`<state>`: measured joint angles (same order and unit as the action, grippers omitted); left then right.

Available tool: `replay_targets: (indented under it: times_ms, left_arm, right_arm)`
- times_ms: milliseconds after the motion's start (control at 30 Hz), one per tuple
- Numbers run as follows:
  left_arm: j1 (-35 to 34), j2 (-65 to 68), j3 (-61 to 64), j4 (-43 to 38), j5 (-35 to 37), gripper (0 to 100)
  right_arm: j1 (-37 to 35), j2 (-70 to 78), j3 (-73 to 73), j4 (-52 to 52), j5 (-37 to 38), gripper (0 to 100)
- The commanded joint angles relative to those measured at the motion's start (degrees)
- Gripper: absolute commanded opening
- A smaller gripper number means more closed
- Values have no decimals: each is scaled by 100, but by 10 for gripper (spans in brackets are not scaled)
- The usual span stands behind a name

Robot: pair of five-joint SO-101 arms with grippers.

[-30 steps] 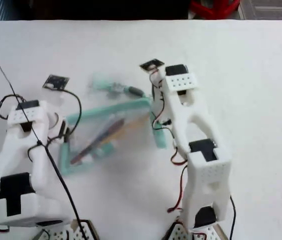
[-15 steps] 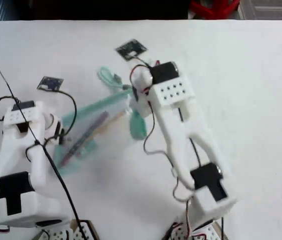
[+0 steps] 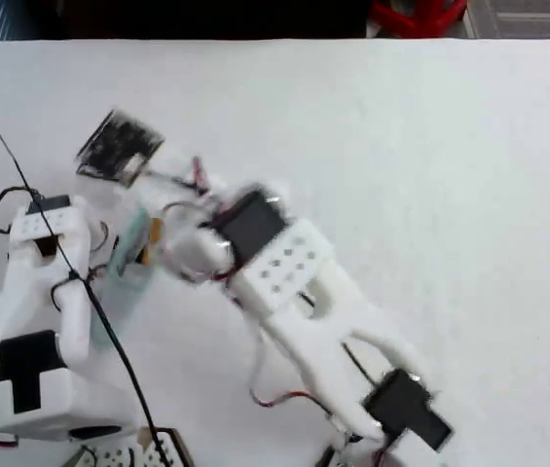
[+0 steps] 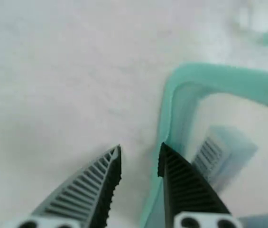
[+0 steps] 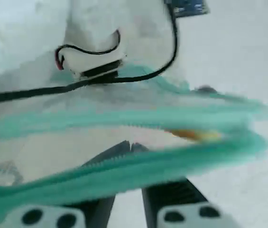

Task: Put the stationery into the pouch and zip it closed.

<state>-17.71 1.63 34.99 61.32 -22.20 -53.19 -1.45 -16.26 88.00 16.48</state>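
Pouch [image 3: 130, 248] is sitting at the left of the white surface [image 3: 450, 146], squeezed between the two arms. From up high you only get a bit of its teal edge, with an orange item [image 3: 155, 232] poking through the clear side.

The left gripper [image 4: 138, 159] is low over the surface with its fingers a little apart and nothing between them. The pouch's teal corner [image 4: 205, 78] is just beside the black finger [image 4: 181, 185], maybe touching it, can't really say. There's something with a striped label [image 4: 214, 149] inside the clear panel too.

The right arm [image 3: 294, 292] lies slanted across from near right toward the pouch. The right gripper [image 5: 130, 144] has its fingers closed tip to tip, and the pouch's teal zip bands [image 5: 124, 116] are draped right across them. I can't tell if any pouch material is actually pinched in there. The orange item [image 5: 190, 135] shows between the bands, and the left arm [image 5: 110, 28] is just beyond the pouch
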Motion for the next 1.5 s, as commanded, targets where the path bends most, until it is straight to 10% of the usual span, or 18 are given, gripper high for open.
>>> replay_targets:
  times_ms: [0, 967, 1467]
  left_arm:
    - [-13, 198, -9, 220, -79, 151]
    - [127, 127, -1785, 1556, -202, 203]
    - [-426, -4611, -1538, 2558, -545, 207]
  right_arm:
    - [-119, 22, -141, -127, 220, 18]
    - [796, 330, -299, -1068, 202, 21]
    - [910, 804, -246, -1174, 105, 94]
